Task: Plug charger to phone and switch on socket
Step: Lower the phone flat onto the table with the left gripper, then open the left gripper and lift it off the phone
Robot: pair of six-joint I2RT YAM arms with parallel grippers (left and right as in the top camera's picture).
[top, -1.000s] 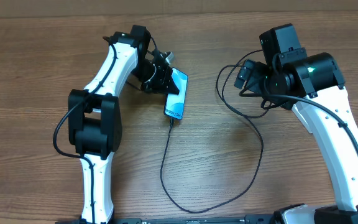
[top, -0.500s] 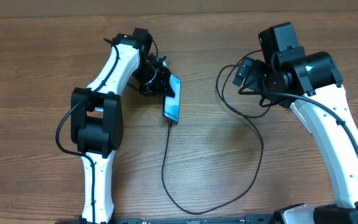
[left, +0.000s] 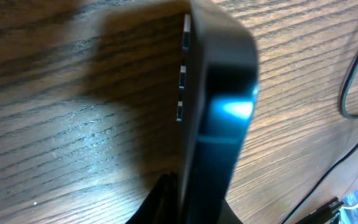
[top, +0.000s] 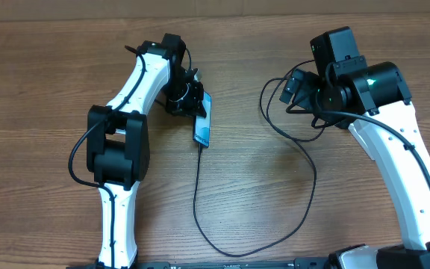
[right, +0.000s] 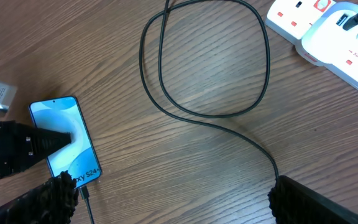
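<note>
The phone (top: 202, 121) has a lit blue screen and stands tilted up on its long edge. My left gripper (top: 187, 99) is shut on its upper part. In the left wrist view the phone (left: 219, 106) shows edge-on between the fingers (left: 188, 202). The charger cable (top: 200, 202) runs from the phone's lower end, loops across the table and rises toward the right arm. In the right wrist view its tip (right: 83, 193) sits at the bottom edge of the phone (right: 67, 134). The white socket (right: 297, 18) lies at the top right. My right gripper (right: 173, 208) is open and empty above the table.
A white plug block (right: 334, 31) sits on the socket, with a black lead going into it. The cable forms a wide loop (right: 204, 112) between phone and socket. In the overhead view the right arm (top: 364, 86) hides the socket.
My left gripper has tipped the phone from nearly flat up onto its edge and drawn it slightly left. The right arm has not moved.
</note>
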